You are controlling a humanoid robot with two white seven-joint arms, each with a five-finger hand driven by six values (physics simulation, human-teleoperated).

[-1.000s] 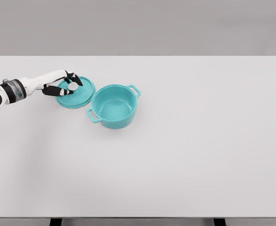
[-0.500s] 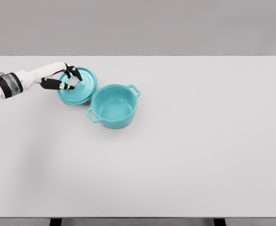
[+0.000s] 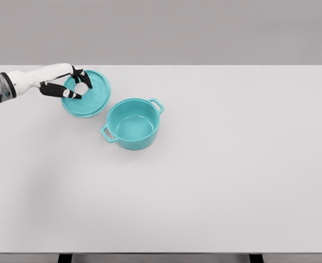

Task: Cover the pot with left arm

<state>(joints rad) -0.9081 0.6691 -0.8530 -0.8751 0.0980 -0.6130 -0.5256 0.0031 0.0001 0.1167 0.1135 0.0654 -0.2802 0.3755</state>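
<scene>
A teal pot (image 3: 132,124) with two side handles stands uncovered on the white table (image 3: 232,164), left of the middle. Its round teal lid (image 3: 89,96) hangs up and to the left of the pot, lifted off the table and tilted toward the camera. My left hand (image 3: 77,85) comes in from the left edge and has its fingers curled around the lid's white knob. The lid does not touch the pot. The right arm does not show in the head view.
The table's far edge runs just behind the lid, with a plain grey wall beyond it. Two dark table legs show at the bottom edge.
My left hand has lifted the lid off the table, carrying it upward and tilting it. The pot has stayed in place.
</scene>
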